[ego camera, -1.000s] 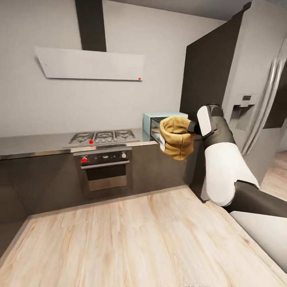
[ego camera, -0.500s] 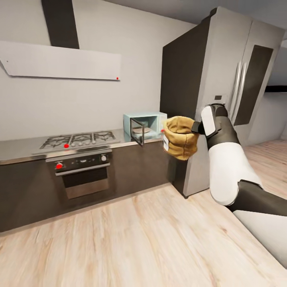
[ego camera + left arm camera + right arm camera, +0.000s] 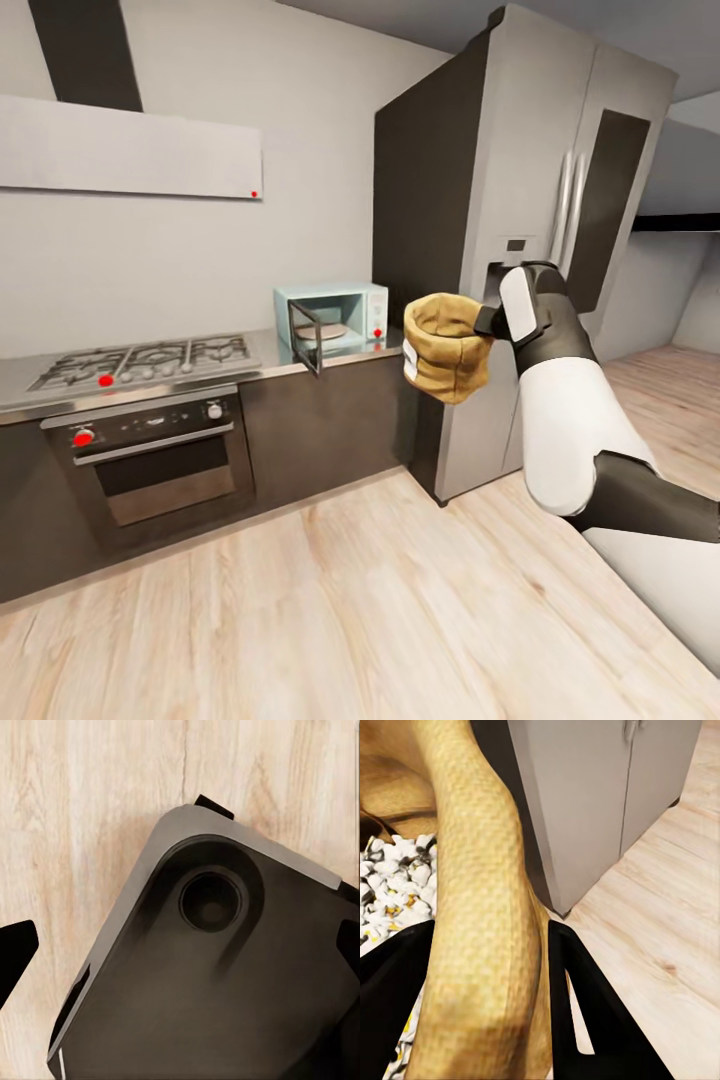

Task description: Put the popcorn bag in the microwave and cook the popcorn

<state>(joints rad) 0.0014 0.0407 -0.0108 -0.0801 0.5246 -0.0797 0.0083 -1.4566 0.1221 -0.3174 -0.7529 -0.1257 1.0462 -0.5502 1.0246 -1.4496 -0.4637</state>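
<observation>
Right arm: glossy white shell over dark joints, rising from lower right of the head view to the frame's right of centre.
Right gripper (image 3: 487, 1012): two black fingers (image 3: 390, 997) clamped on the rolled rim of the popcorn bag (image 3: 446, 345) — grasping it, one finger inside the mouth, one outside.
Popcorn bag: tan-orange, coarse woven-looking paper, crumpled, thick rolled rim, mouth open upward; held in the air right of centre, above the wood floor (image 3: 330, 600), clear of the counter. A small white tag hangs on its left side. In the right wrist view white and yellow popped kernels (image 3: 394, 889) lie inside.
Left gripper: dark fingertip (image 3: 15, 956) at that view's edge, over a smooth dark grey rounded body with a circular recess (image 3: 213, 900); open or closed — cannot tell.
Floor: pale planks, visible grain.
Fridge (image 3: 530, 200): tall, matte grey steel, dark side panel, long vertical handles, just behind the bag.
Countertop (image 3: 270, 352): flat reflective grey, thin edge, over dark glossy cabinets, left of centre.
Microwave (image 3: 335, 315): pale mint box on the countertop's right end, door (image 3: 305, 338) swung open toward the camera, round plate inside.
Hob (image 3: 140, 358): steel, black grates, red marks; oven (image 3: 150, 455) beneath.
Hood (image 3: 125, 150): flat white slab, upper left.
</observation>
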